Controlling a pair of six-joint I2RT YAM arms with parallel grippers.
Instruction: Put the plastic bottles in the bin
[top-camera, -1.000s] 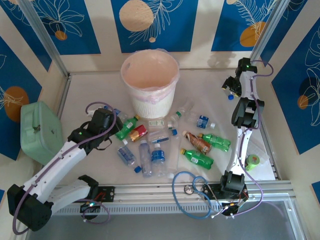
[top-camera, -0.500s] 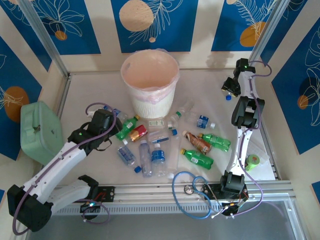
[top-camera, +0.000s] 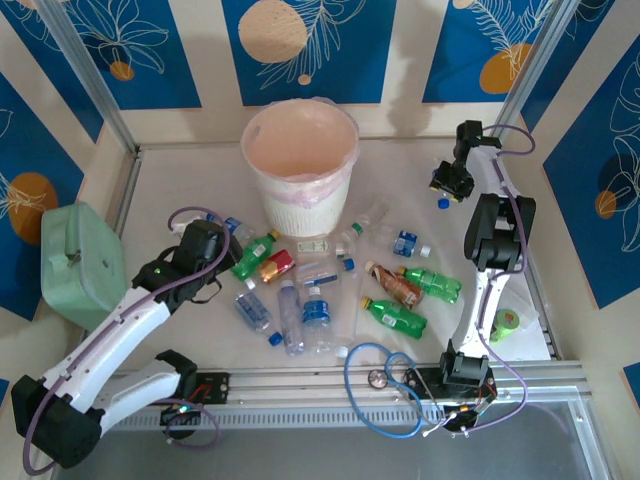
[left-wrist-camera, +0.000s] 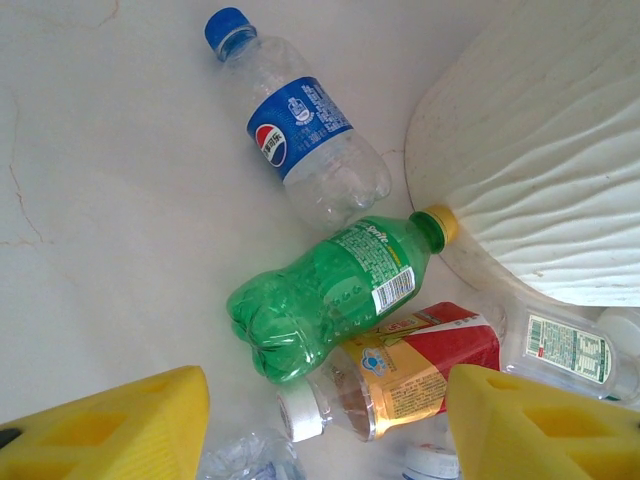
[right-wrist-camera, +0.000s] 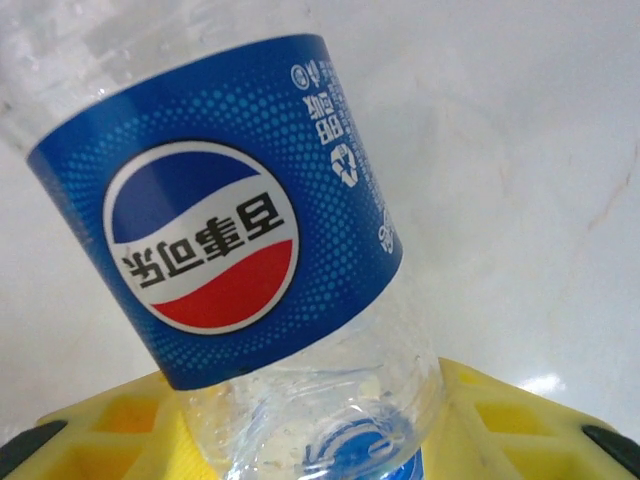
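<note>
Right gripper (top-camera: 449, 181) grips 1 bottle (right-wrist-camera: 235, 235) (Pepsi label); left gripper (left-wrist-camera: 325, 400) agape.

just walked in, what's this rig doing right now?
Bottle cleanup, partway through. The right gripper is shut on a clear Pepsi bottle at the far right of the table, off to the side of the bin. The left gripper is open over a green Sprite bottle lying by the bin's base. The other bottles lie scattered in front of the bin.

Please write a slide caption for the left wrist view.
Open left pincer over a green bottle, a clear blue-capped bottle and a red-labelled bottle, beside the bin.
</note>
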